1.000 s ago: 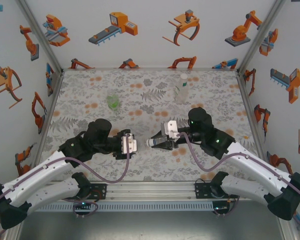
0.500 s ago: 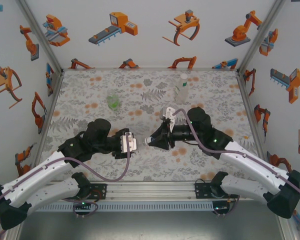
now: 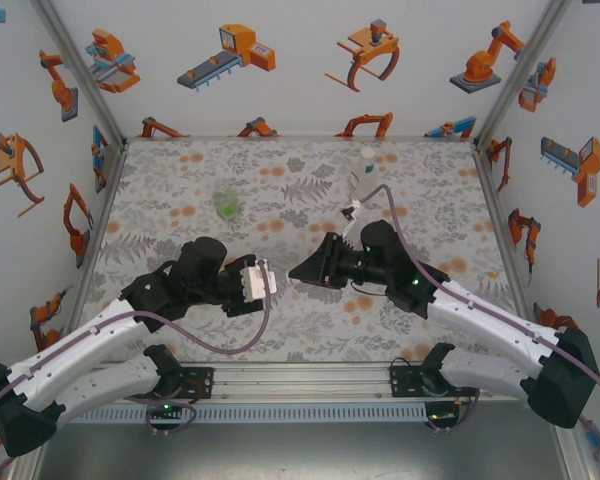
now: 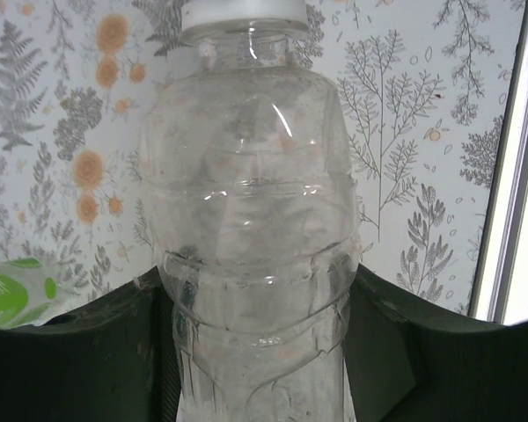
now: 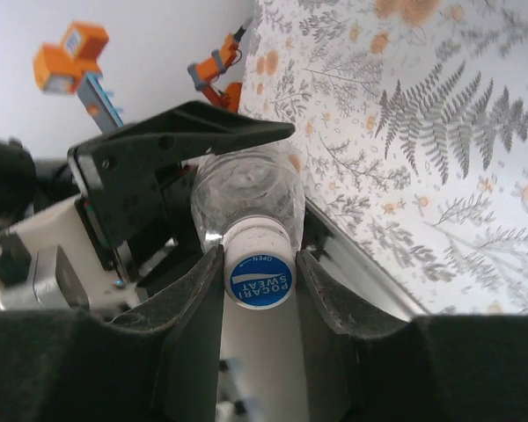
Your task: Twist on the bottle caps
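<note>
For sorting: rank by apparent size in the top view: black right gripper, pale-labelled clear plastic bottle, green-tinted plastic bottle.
1. black right gripper, likely nearer the camera
2. pale-labelled clear plastic bottle
3. green-tinted plastic bottle

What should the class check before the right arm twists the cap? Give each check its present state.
1. Left gripper clamped on the clear bottle: ok.
2. Right gripper shut on the cap: ok.
3. Cap sitting on the clear bottle's neck: ok.
4. Cap threaded straight: cannot tell.
5. Green bottle and tall bottle standing apart from both grippers: ok.
</note>
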Controlling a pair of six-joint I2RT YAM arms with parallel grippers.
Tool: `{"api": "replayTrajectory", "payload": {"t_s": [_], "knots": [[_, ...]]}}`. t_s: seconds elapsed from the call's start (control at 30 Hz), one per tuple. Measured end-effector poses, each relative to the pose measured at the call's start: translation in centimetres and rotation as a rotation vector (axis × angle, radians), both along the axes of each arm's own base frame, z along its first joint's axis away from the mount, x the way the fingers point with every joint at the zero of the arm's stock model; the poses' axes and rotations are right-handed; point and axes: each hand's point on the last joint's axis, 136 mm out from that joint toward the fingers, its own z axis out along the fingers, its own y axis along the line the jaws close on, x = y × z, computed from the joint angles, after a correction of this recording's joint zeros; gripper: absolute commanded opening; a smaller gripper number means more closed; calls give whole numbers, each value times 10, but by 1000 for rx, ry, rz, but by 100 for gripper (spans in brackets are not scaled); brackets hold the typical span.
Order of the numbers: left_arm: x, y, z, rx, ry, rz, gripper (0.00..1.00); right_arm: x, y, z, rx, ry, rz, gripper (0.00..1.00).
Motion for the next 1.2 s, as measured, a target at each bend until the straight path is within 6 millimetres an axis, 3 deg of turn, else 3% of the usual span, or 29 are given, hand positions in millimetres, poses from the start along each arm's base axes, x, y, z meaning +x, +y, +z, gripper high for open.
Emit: {"api": "replayTrajectory", "payload": {"t_s": [0.23,0.4,0.57,0.8,0.93,1.1,1.2], "knots": [[7,2,-5,21,15,51,0,10,-1,-14,64,180,-122,2],[10,2,-2,17,10,70,0,14,-1,-12,87,204,-152,15],[11,3,-2,19,7,73,0,15,0,-11,68,198,-147,38],[6,-13,18,-64,-13,13,0,12,-3,4,47,105,-119,58],[5,-16,24,-87,-19,-1,0,11,-11,27,38,18,-109,66],[4,-18,24,-92,-15,-9,0,15,-21,60,18,-113,-98,68],[4,-18,24,-93,-15,-15,0,17,-29,68,-33,-180,-88,67]]}}
